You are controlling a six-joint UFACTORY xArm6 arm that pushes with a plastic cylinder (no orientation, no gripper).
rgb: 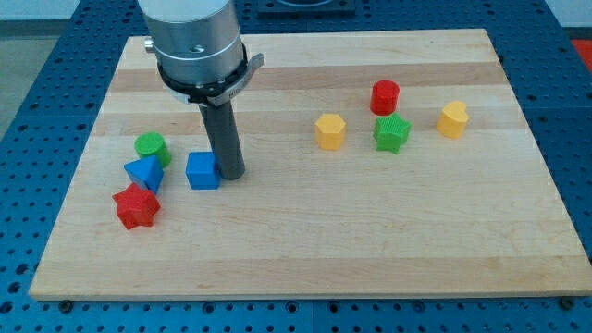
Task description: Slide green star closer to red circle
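Observation:
The green star (392,133) lies right of centre, just below the red circle (385,96), with a small gap between them. My tip (232,173) rests on the board at the left, touching the right side of a blue cube (203,171). The tip is far to the left of the green star and the red circle.
A yellow hexagon (329,131) lies left of the green star and a yellow heart (452,119) to its right. At the left are a green circle (151,147), a blue triangle (143,173) and a red star (137,206). The wooden board (305,250) ends near all view edges.

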